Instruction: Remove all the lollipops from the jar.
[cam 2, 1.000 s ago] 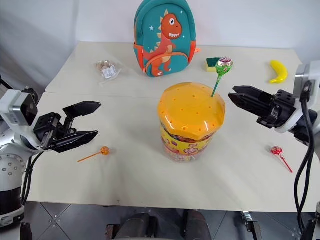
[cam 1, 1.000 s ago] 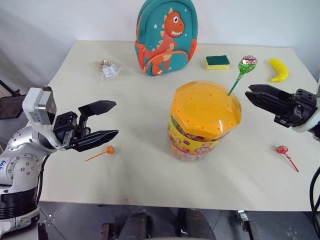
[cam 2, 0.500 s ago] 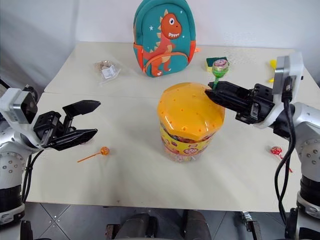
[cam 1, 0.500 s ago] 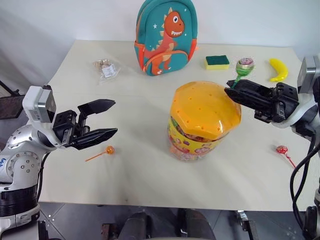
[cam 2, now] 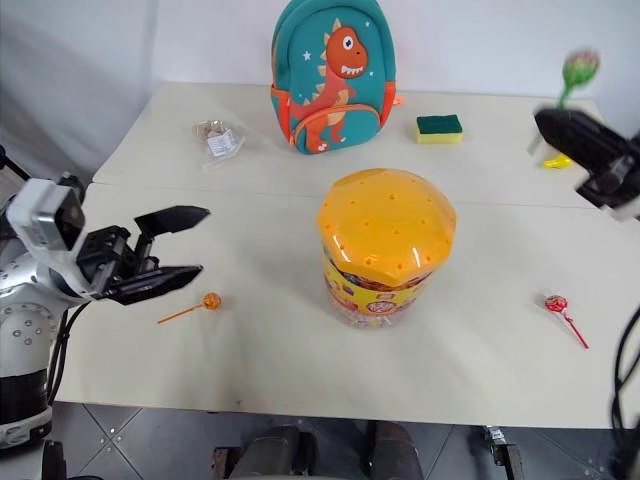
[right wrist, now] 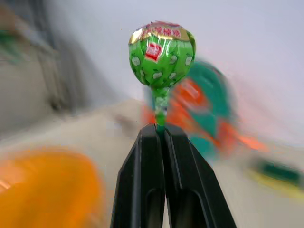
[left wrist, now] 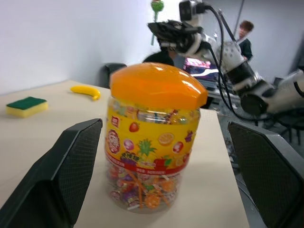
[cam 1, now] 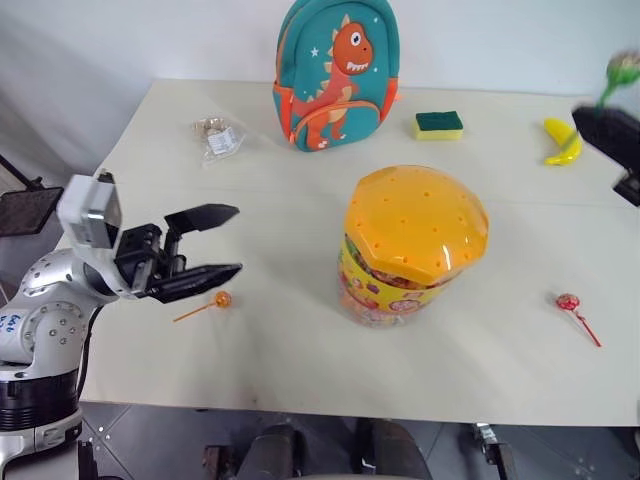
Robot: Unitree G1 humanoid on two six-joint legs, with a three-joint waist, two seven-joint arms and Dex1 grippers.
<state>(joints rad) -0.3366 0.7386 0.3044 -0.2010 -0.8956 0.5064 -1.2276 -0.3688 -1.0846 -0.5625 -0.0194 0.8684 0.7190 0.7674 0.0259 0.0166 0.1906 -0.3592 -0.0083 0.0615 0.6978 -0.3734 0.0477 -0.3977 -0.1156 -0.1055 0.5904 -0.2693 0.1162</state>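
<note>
Two lollipops lie on the table in the eye views: orange [cam 1: 221, 299] just beyond the wide-open left gripper [cam 1: 218, 241], red [cam 1: 567, 301] below the right gripper [cam 2: 570, 131]. Left wrist: jar [left wrist: 154, 142] stands between spread fingers. Right wrist: fingers pinch the green lollipop [right wrist: 161, 46] by its stick, probably for setting down.

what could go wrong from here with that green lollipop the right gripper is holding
1. The right gripper pinches the green lollipop only by its thin stick, head upright above the fingertips; a quick swing might let it tilt or slip out.
2. It is held above the table's far right side, near the banana; released there, it may roll off the edge.
3. The red lollipop already lies near the right edge and might get knocked.
</note>
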